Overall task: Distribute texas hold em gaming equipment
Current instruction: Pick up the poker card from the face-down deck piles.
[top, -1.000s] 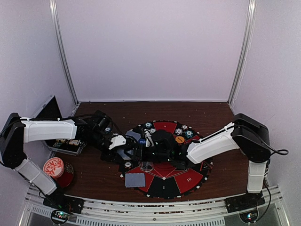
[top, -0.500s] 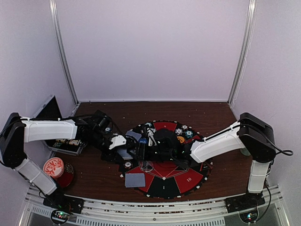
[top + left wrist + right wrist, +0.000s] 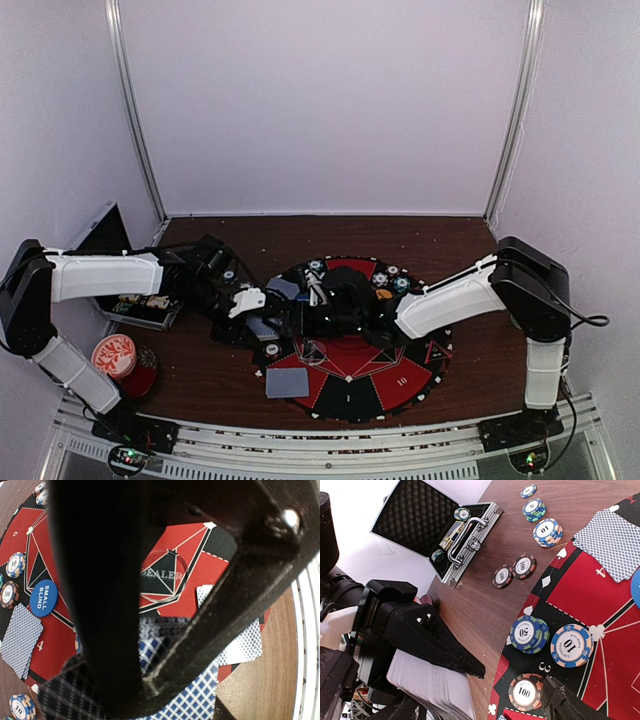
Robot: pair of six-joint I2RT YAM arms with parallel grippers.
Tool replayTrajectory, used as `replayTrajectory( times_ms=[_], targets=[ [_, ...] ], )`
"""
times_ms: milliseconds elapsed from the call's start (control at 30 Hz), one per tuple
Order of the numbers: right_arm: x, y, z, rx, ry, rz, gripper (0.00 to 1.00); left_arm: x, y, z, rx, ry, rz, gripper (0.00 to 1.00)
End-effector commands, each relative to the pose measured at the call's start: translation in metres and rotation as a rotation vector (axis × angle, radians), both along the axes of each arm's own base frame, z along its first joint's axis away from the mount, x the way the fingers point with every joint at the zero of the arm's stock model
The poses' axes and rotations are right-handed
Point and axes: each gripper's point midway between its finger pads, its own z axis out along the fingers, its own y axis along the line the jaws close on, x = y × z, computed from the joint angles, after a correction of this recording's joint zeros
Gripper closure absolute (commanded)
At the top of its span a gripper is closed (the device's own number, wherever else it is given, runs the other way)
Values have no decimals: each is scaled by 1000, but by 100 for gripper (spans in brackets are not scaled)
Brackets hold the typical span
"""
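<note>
We log the left hand (image 3: 268, 320) clamped on the deck of playing cards (image 3: 427, 680) at the mat (image 3: 600, 605) edge, right hand (image 3: 318, 305) open and empty; cards judged light, slick and bendy, best pinched singly by a free top-card edge.

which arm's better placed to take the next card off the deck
Right. Its gripper is open, empty and close beside the deck. The left gripper is shut on the deck, so it is busy holding it.
</note>
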Motion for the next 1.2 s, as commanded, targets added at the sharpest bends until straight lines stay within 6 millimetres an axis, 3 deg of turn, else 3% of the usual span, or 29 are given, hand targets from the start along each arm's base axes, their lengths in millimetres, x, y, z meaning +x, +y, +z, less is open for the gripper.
replayTrajectory(
  times_ms=[0, 433, 633, 767, 900, 1167],
  targets=[
    [7, 13, 6, 17, -30, 11, 20, -12, -9, 4, -38, 12, -59, 61],
    [-4, 30, 21, 60, -47, 86, 16, -10, -8, 3, -30, 12, -54, 61],
    [6, 32, 15, 17, -55, 48, 17, -11, -9, 3, -32, 10, -57, 61],
    [20, 22, 5, -41, -50, -21, 22, -12, -9, 3, -31, 11, -59, 62],
    [32, 0, -2, -89, -54, -104, 28, -12, -9, 5, -36, 9, -62, 61],
    [37, -31, 3, -116, -78, -160, 37, -11, -9, 4, -33, 11, -59, 61]
  ],
)
